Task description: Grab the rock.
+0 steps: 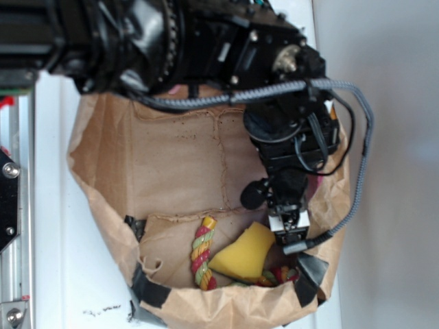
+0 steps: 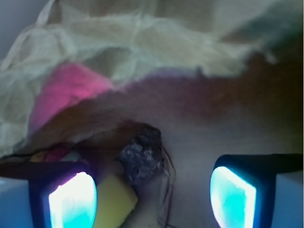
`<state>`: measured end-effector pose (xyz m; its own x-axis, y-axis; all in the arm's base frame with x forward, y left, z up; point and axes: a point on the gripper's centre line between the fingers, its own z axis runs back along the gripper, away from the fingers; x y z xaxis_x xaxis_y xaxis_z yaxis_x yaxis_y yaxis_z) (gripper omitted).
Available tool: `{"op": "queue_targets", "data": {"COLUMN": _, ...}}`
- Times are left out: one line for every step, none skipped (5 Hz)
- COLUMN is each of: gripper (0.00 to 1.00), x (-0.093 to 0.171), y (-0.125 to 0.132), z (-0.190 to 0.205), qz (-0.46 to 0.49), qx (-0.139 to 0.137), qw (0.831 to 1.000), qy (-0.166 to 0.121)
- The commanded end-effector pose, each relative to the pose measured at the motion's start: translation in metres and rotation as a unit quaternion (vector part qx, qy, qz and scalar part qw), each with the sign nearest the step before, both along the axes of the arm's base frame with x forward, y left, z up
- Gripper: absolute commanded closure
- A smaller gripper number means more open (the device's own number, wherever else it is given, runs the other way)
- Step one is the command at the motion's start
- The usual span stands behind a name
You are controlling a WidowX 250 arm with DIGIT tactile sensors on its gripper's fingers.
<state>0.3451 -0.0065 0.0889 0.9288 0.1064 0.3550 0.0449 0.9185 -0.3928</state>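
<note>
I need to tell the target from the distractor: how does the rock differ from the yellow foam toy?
The rock is dark grey-brown with a rough, speckled, lumpy surface; the yellow foam toy is bright yellow and smooth. In the wrist view the rock lies between the tool's open fingers, while the toy sits beside the left finger. Both lie inside the paper bag.

The rock sits low in the frame's centre, between the spread jaws and nearer the left one. A yellow toy touches its lower left; crumpled brown paper fills the top
</note>
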Motion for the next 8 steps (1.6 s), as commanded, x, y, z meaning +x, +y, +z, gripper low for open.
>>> {"op": "queue_targets", "data": {"gripper": 0.0, "x": 0.019, "y": -0.01, "z": 0.007, "qz": 0.001, "qx": 0.003, "qw": 1.0, "qy": -0.008}}
{"op": "queue_targets", "data": {"gripper": 0.0, "x": 0.021, "y": -0.019, "z": 0.007, "qz": -0.009, "qx": 0.002, "qw": 1.0, "qy": -0.02}}
{"op": "queue_targets", "data": {"gripper": 0.0, "x": 0.026, "y": -0.023, "z": -0.001, "qz": -0.016, "qx": 0.007, "qw": 0.999, "qy": -0.03}}
{"op": "queue_targets", "data": {"gripper": 0.0, "x": 0.026, "y": -0.028, "z": -0.008, "qz": -0.019, "qx": -0.003, "qw": 1.0, "qy": -0.016}}
{"op": "queue_targets", "data": {"gripper": 0.0, "x": 0.025, "y": -0.037, "z": 0.001, "qz": -0.027, "qx": -0.023, "qw": 0.999, "qy": -0.02}}
{"op": "queue_targets", "data": {"gripper": 0.0, "x": 0.026, "y": -0.04, "z": 0.0, "qz": -0.032, "qx": -0.018, "qw": 0.999, "qy": -0.025}}
{"op": "queue_targets", "data": {"gripper": 0.0, "x": 0.02, "y": -0.042, "z": -0.015, "qz": -0.043, "qx": -0.003, "qw": 0.999, "qy": -0.012}}
{"op": "queue_targets", "data": {"gripper": 0.0, "x": 0.019, "y": -0.041, "z": -0.02, "qz": -0.051, "qx": -0.009, "qw": 0.999, "qy": -0.005}}
